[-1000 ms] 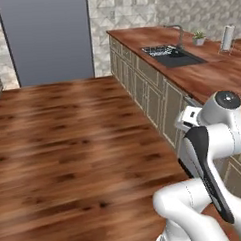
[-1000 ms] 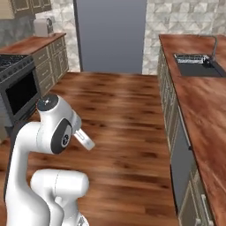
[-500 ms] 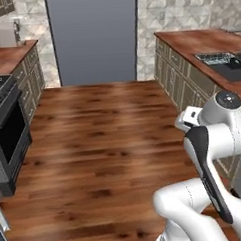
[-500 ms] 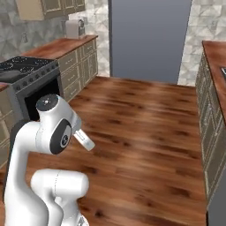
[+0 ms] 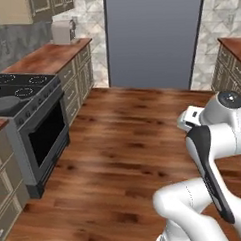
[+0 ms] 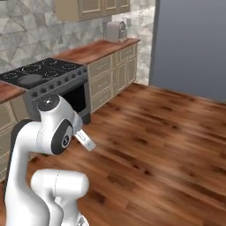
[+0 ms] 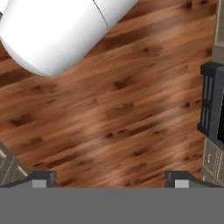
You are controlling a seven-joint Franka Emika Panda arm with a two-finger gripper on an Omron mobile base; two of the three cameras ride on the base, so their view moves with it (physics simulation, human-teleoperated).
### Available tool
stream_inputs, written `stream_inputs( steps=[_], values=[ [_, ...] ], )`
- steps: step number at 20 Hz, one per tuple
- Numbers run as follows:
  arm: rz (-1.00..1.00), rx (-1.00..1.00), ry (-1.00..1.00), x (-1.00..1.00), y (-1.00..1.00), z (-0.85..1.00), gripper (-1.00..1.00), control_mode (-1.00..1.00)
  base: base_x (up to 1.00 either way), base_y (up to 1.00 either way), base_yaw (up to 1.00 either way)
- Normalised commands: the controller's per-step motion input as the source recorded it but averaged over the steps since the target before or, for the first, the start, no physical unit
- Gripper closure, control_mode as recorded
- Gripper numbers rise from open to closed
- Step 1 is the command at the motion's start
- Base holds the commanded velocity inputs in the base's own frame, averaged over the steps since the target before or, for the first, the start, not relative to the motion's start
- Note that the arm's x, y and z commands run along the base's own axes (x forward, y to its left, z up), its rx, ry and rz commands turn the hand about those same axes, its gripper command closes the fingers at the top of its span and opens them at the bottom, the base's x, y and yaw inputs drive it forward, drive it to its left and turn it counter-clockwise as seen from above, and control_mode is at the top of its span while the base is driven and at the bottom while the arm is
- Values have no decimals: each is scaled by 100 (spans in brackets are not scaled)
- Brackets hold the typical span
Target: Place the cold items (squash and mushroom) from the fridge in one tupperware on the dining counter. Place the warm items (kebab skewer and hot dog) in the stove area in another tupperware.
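**Kitchen aisle inspected; claw spread and empty**

Wooden plank flooring (image 5: 128, 142) covers the open aisle and is the largest surface on record, running from my base up to the tall grey door panel at the far end. I take the stove (image 5: 26, 97) as my landmark for all positions below.

Door panel: well beyond the stove, at the end of the aisle, closed and flat. The fridge cannot be seen.

Counter run (image 5: 49, 56): starts just beyond the stove on the same side, brown-topped, with pale drawer fronts (image 6: 108, 77) beneath. Wall cabinets (image 6: 90, 9) hang above it against a grey patterned tile wall (image 6: 31, 33).

Stove: black cooktop with round burners, dark oven door facing the aisle. A flat grey round thing (image 5: 4, 104) lies on its near part; I cannot tell what it is. In the hand view a dark edge of the stove (image 7: 213, 103) shows at the right side.

Toaster-like appliance (image 5: 63, 31): on the counter well beyond the stove, near the door panel.

Task items: squash, mushroom, kebab skewer, hot dog and tupperware cannot be made out in any view.

Claw (image 7: 109, 177): pointed down at bare floor beside the stove. Both fingertips (image 7: 43, 178) stand wide apart with nothing between them.
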Motion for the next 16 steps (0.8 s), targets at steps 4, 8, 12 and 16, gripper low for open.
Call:
stream_inputs(
  steps=[4, 8, 12, 16],
  values=[
    [0, 0, 0, 0, 0, 0, -100, 100, 100, 0, 51],
    [0, 0, 0, 0, 0, 0, -100, 100, 95, 11, 47],
    [0, 0, 0, 0, 0, 0, -100, 100, 87, 27, 50],
    [0, 0, 0, 0, 0, 0, -100, 100, 79, 26, 53]
  ],
)
